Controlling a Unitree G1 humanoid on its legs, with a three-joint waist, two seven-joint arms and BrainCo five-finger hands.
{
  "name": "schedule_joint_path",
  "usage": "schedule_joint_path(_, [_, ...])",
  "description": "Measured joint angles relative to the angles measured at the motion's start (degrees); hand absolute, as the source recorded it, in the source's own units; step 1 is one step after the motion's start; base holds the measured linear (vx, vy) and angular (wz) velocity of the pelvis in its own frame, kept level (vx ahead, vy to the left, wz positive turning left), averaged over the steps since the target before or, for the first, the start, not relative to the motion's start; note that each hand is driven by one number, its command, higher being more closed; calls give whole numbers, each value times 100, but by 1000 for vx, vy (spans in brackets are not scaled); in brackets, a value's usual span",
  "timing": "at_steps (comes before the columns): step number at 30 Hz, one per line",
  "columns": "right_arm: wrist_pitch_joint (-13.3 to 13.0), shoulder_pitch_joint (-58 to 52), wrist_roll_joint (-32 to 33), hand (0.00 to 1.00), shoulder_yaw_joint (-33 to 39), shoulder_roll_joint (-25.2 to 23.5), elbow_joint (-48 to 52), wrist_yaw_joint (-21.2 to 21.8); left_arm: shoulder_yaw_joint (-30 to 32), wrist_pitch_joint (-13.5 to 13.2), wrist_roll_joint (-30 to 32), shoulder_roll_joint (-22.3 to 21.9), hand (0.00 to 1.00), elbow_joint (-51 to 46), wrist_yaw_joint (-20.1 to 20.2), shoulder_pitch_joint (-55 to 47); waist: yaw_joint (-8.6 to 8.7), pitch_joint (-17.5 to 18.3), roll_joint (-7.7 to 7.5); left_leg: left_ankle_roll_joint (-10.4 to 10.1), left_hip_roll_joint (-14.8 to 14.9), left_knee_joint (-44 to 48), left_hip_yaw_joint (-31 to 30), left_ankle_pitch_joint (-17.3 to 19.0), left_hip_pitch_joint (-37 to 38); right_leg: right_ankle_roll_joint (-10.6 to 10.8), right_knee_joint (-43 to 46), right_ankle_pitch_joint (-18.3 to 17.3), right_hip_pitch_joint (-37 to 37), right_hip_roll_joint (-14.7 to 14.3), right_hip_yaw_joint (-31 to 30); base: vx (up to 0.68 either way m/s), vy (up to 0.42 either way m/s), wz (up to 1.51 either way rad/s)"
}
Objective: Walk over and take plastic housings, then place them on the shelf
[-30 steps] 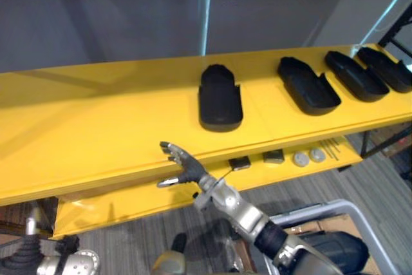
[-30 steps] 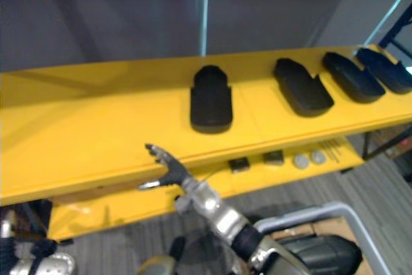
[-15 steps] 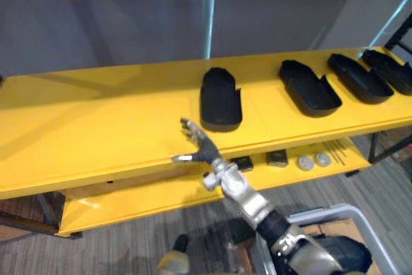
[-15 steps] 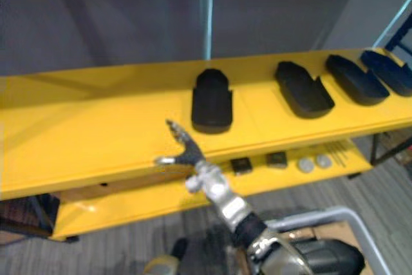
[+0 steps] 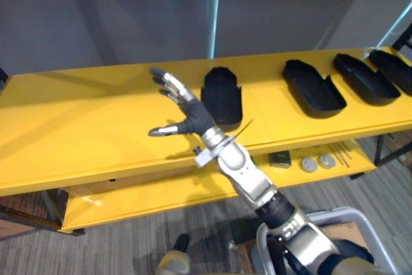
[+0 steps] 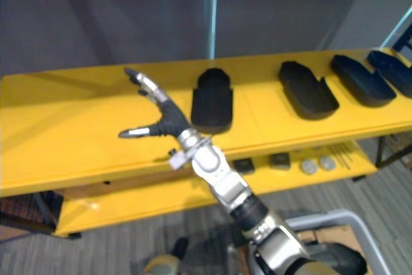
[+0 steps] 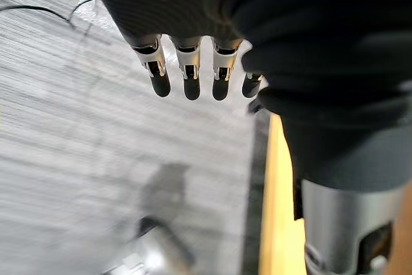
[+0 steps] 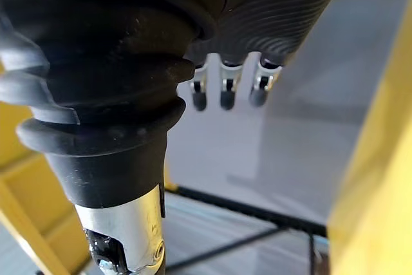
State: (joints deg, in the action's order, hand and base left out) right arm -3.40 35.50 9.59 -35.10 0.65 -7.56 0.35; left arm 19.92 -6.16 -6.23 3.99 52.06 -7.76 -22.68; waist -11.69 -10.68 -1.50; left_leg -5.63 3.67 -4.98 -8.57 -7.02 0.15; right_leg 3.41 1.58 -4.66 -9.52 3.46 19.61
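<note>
Black housing (image 5: 221, 98) lies just right of the open, empty right hand (image 5: 195, 119), lengthwise near-to-far; left hand (image 7: 188, 72) hangs slack.

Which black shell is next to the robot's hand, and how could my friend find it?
Look at the long yellow shelf and the row of four black plastic housings on its top board. Yours is the leftmost housing, near the middle, just right of the robot's raised right hand. It sits alone, while the other three lie closer together toward the right end.
</note>
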Motion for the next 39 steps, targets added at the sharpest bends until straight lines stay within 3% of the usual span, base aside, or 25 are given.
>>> schedule_joint_path(4, [302,25,31,0,-301,-108,-524,101,-344,128,-87,97,0,20,395,15,-10,-4,3,-35,82,3,96,-4,-8,-38,21,13,66,-60,-88,-16,-20,-12])
schedule_joint_path(7, [393,25,-40,0,-319,-109,-695,-3,-748,132,-569,150,0,-66,639,43,2,-15,20,-34,111,3,125,-4,-25,-72,84,-12,156,-66,-114,-37,-12,-7])
schedule_joint_path(13, [389,25,-246,0,-256,-189,-977,-471,-1007,106,-810,234,0,-195,755,137,3,-106,121,-63,122,19,126,10,-117,-95,198,-87,291,-53,-117,-5,0,-1])
schedule_joint_path(21, [209,171,-592,0,264,-355,-1212,-1300,-1465,112,-1181,232,0,-561,857,245,1,-654,340,-75,125,23,117,-51,-238,-87,570,-218,558,-2,-93,6,-3,0])
schedule_joint_path(34, [143,440,-578,0,587,-326,-1456,-1484,-1839,141,-1426,237,0,-1005,908,298,165,-1357,526,-12,-50,383,124,90,-513,-68,1311,-577,966,270,-124,20,-5,2])
schedule_joint_path(39, [72,466,-478,0,570,-298,-1518,-1410,-1889,131,-1591,231,0,-1042,908,301,180,-1374,556,5,-76,459,152,133,-536,-63,1344,-580,985,302,-150,0,0,0])
